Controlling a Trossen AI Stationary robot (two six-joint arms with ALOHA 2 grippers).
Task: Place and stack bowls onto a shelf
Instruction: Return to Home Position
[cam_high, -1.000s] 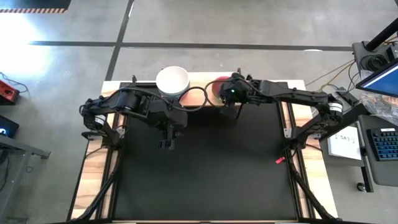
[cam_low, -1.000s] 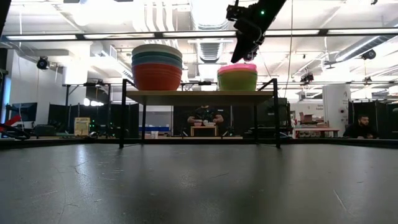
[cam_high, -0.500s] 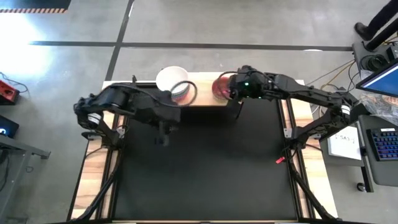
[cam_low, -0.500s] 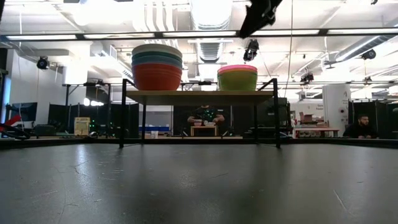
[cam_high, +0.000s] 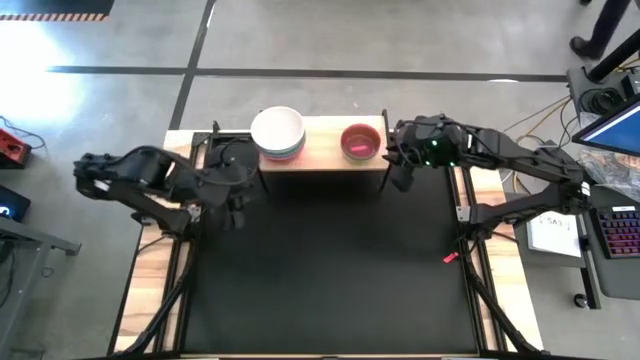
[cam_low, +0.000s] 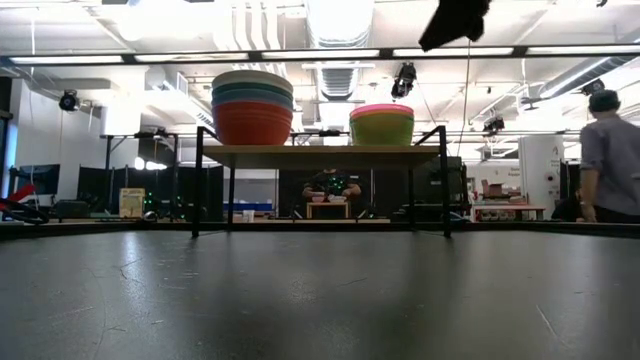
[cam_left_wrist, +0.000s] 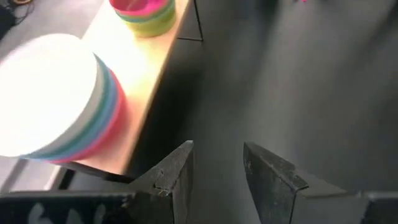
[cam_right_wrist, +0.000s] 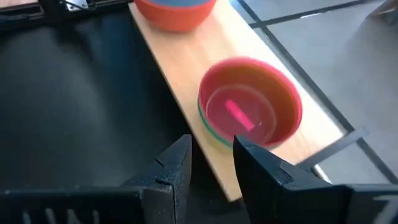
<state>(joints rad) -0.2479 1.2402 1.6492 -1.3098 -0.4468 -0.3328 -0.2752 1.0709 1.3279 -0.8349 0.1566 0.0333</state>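
The shelf (cam_high: 325, 157) is a light-wood board on black legs at the table's far edge. On its left part stands a stack of the larger bowls (cam_low: 252, 108), red at the bottom and cream white on top (cam_high: 277, 130). On its right part stands the stack of smaller bowls (cam_low: 381, 124), with pink on top (cam_right_wrist: 250, 107). My left gripper (cam_left_wrist: 217, 167) is open and empty, in front of the shelf's left end (cam_high: 236, 212). My right gripper (cam_right_wrist: 212, 163) is open and empty, just off the shelf's right end (cam_high: 398, 176).
The black tabletop (cam_high: 330, 270) stretches in front of the shelf. The shelf's black legs (cam_low: 197, 185) stand at its corners. A person (cam_low: 608, 160) walks in the room beyond the table, and another sits behind the shelf (cam_low: 331, 188).
My right gripper has drawn away from above the small stack, moving up and toward the table's right edge. My left arm has pulled back toward the table's left edge. Both stacks have stayed in place on the shelf.
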